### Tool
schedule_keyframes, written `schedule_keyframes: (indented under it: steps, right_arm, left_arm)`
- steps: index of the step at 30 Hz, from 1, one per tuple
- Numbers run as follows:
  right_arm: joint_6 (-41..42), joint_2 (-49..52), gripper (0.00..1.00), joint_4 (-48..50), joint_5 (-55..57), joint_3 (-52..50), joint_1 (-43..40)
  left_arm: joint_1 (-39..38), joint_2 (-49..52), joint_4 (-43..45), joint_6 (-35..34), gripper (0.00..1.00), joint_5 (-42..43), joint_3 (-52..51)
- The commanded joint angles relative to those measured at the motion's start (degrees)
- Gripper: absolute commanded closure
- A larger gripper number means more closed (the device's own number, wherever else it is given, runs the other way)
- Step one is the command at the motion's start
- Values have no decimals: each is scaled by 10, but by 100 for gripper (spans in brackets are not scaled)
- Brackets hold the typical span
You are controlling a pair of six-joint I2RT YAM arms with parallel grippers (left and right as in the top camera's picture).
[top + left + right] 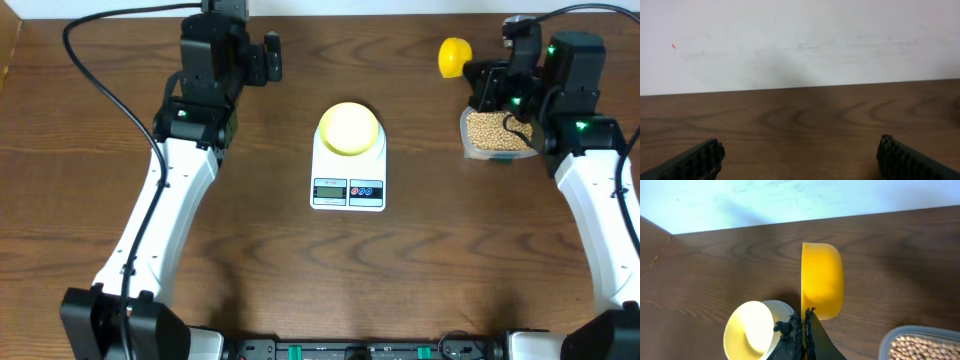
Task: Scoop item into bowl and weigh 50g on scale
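Clamping the yellow scoop (pixel 822 280) by its handle, my right fingers (pixel 802 335) have the beans (pixel 920 347) in a tub (pixel 888 342) at their right and the bowl (pixel 752 330) on the scale (pixel 348 170) at their left. My left fingers (pixel 695 162) stand apart above the desk (pixel 800 115).

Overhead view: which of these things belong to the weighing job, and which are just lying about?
In the job:
- small round tan beans in the clear plastic tub
- bright yellow plastic scoop, gripped by the right tool
- pale-yellow round bowl
- white kitchen scale under the bowl

Not in use:
- left tool, open and holding nothing
- brown wooden table, only the work surface
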Motion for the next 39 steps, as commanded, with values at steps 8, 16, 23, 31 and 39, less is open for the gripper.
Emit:
schedule_keyframes:
  steps: [8,16,23,31,39]
  right_arm:
    - [-9,-11,99,-14,6,11,-24]
    - [-17,-11,99,-20,6,11,-24]
    - [-17,-11,99,-17,34,11,-24]
    - [-17,-9,99,51,113,11,-24]
    - [9,-9,99,94,156,11,-24]
  left_arm:
    - [0,5,26,-35,1,-7,9]
    - [33,4,13,-86,1,-7,9]
    - [109,5,-45,-83,1,-12,8]
    - [249,49,63,-84,1,-117,6]
    - [330,135,202,-86,1,-117,6]
